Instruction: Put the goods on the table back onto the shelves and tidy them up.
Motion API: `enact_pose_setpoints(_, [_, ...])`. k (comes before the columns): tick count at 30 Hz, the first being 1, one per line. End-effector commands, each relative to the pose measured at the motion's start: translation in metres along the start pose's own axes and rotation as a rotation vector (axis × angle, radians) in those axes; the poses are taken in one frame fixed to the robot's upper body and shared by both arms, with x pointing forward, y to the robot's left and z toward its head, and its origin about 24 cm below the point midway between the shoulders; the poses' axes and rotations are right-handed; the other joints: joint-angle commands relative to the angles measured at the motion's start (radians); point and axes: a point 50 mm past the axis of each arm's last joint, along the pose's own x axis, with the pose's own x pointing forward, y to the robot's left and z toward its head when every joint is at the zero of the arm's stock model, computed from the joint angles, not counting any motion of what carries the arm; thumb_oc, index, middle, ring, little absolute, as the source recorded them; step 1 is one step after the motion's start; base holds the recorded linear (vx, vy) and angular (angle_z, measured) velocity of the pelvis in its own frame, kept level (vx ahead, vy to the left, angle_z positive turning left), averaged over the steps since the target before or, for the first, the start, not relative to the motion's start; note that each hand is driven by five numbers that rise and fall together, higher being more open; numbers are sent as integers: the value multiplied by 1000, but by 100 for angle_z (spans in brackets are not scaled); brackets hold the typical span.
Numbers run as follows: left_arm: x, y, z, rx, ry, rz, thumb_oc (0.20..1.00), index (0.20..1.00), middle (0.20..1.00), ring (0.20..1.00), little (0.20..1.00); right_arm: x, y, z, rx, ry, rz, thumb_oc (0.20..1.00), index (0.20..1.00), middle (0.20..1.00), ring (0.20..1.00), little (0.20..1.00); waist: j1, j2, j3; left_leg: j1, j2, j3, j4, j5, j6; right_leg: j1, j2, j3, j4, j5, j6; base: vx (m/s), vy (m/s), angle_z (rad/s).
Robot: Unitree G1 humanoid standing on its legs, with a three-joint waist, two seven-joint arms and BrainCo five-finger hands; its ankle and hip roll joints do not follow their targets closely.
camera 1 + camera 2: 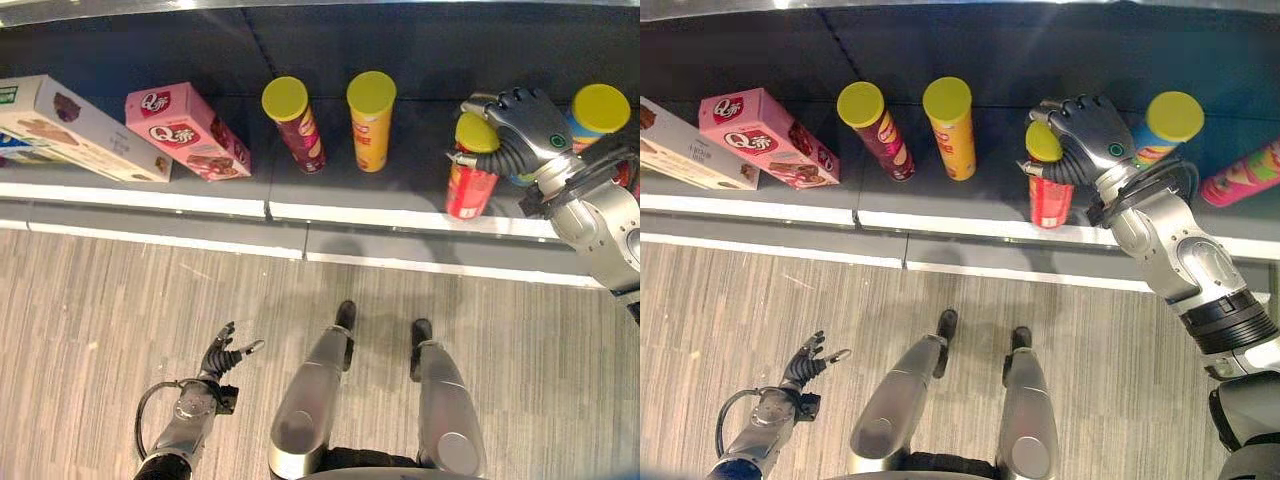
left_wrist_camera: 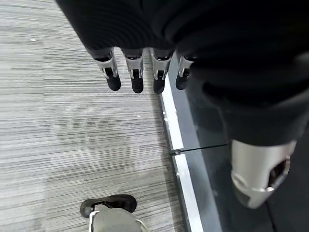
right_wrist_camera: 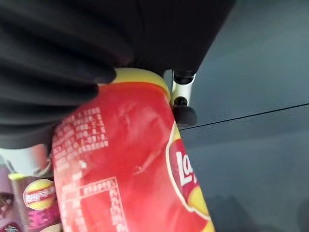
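Red can (image 1: 1049, 198) in the air at shelf's front edge, right hand (image 1: 1090, 135) gripping its top; left hand (image 1: 805, 367) open

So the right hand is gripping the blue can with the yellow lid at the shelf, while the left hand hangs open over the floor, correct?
Not quite: the right hand grips the red can with the yellow lid, as the right eye view shows; the blue can stands untouched beside it. The left hand does hang open over the floor.

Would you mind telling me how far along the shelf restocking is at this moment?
Done: two boxes and several yellow-lidded cans sit on the shelf. In hand: the right hand grips a red can above the shelf's front edge. Left: setting it down and releasing it; the left hand hangs open.
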Motion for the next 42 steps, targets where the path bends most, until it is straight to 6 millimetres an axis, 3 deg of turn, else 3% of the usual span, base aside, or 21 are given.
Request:
enact_pose_setpoints(1, [-8,17,-6,75,-5,29,1000,1000,1000,1000,1000,17,-51,0,-68,-25,-278,200,200,200,200,200,28,-7,-42,-15,117,-32,123,-152,-58,18,-108,18,-133,74,62,-4,-30,19])
enact_pose_setpoints(11, [-5,11,1,71,-33,35,1000,1000,1000,1000,1000,23,-50,-6,-101,38,-380,200,200,200,200,200,52,-2,-28,-57,107,-55,118,-145,-53,3,-112,-9,-153,83,66,-1,-18,3])
enact_pose_setpoints(26, [-1,3,14,72,-94,25,1000,1000,1000,1000,1000,17,-44,-37,-96,250,-501,200,200,200,200,200,74,32,-28,-124,80,-69,109,-131,-51,-21,-140,-41,-174,90,74,10,-10,11])
enact_pose_setpoints(42, [1,-1,14,68,-85,36,1000,1000,1000,1000,1000,-4,-30,-32,-5,318,-559,200,200,200,200,200,51,22,-28,-120,80,-67,115,-146,-45,-9,-143,-44,-182,85,74,6,1,2])
